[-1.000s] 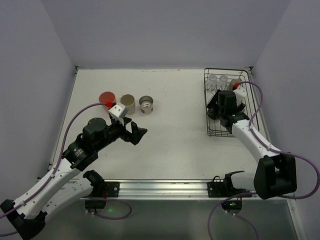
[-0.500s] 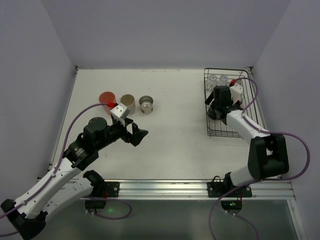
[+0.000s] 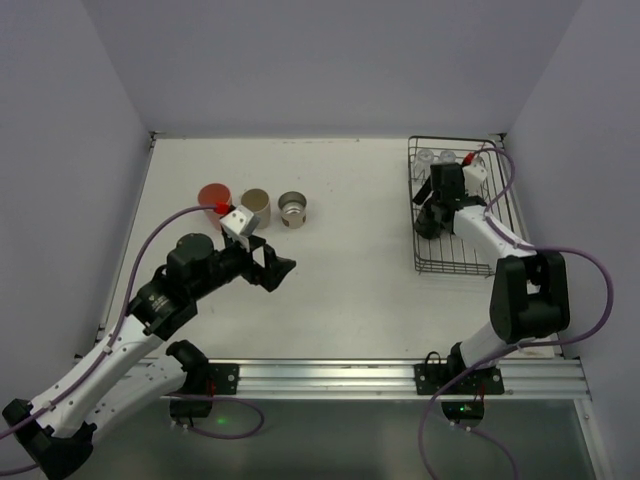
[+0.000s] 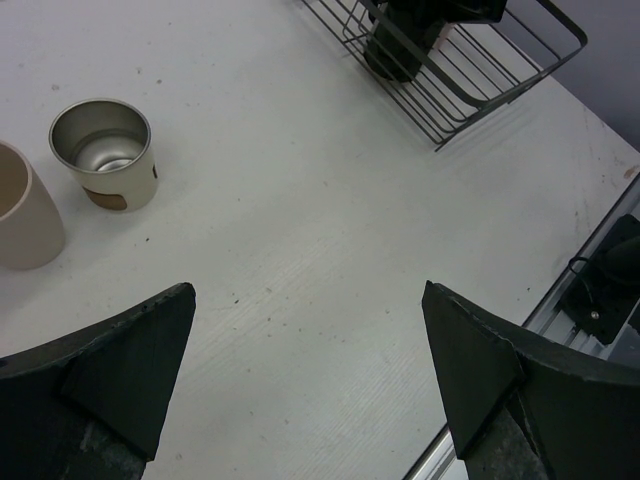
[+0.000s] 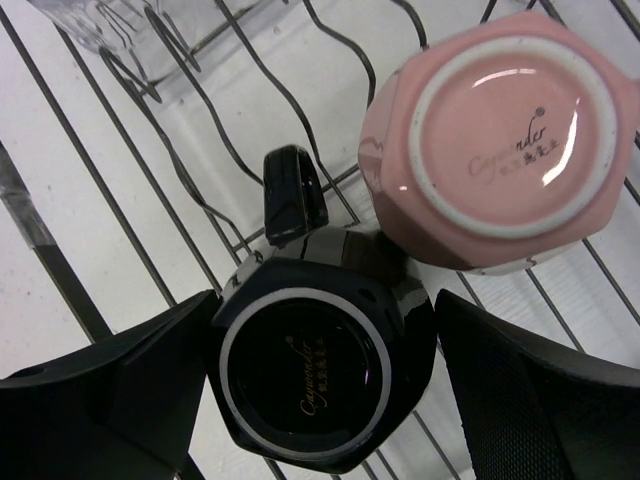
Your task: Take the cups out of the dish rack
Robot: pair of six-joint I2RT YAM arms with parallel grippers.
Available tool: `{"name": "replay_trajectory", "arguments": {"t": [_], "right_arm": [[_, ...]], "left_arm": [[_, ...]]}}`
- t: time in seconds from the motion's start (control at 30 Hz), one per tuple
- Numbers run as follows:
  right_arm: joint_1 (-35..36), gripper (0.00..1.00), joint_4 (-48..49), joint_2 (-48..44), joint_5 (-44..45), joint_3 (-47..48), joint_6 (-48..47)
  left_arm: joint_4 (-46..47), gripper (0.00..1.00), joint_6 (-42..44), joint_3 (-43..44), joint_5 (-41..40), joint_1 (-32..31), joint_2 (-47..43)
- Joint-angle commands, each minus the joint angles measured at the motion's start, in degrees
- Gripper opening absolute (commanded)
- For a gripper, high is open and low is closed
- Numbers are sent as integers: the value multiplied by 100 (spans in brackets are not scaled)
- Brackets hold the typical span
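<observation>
The dish rack [image 3: 446, 256] stands at the right of the table. In the right wrist view a dark handled mug [image 5: 310, 390] lies upside down on the wires, next to an upturned pink cup [image 5: 500, 140] and a clear glass [image 5: 130, 30]. My right gripper [image 5: 322, 392] is open, with one finger on each side of the dark mug [image 3: 428, 222]. Two clear glasses [image 3: 436, 157] stand at the rack's far end. A salmon-pink tumbler [image 3: 213, 194], a tan cup [image 3: 256, 205] and a silvery metal cup [image 3: 292, 210] stand on the table. My left gripper [image 3: 278, 268] is open and empty.
The left wrist view shows the metal cup [image 4: 102, 150], the tan cup [image 4: 25, 210] and the rack's near corner [image 4: 470, 85]. White walls close the table on three sides. A metal rail [image 3: 330, 375] runs along the near edge.
My right gripper has moved towards the far end of the rack and now straddles the dark mug. The left arm has not moved.
</observation>
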Motion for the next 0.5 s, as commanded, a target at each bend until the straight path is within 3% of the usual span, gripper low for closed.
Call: {"name": "replay_trajectory", "arguments": {"t": [0.0,0.13,0.2,0.23,0.37,0.47], "right_arm": [[-1,91,-306,80,-162,192,134],[-10,86,-245,53,-251,174,38],[8,77,-306,97,-225,261,-6],[8,66,-306,89,-120,279,-58],[52,39,-52,-297,39,104,-287],[227,37,483,-938,22,-256,-576]], "left_arm": [[196,100,59,-3,139,52,-81],[196,100,51,-12,140,60,-134],[196,100,51,-21,148,52,-143],[196,100,42,-21,148,52,-151],[205,100,24,-21,131,52,-125],[240,100,15,6,166,60,-37]]}}
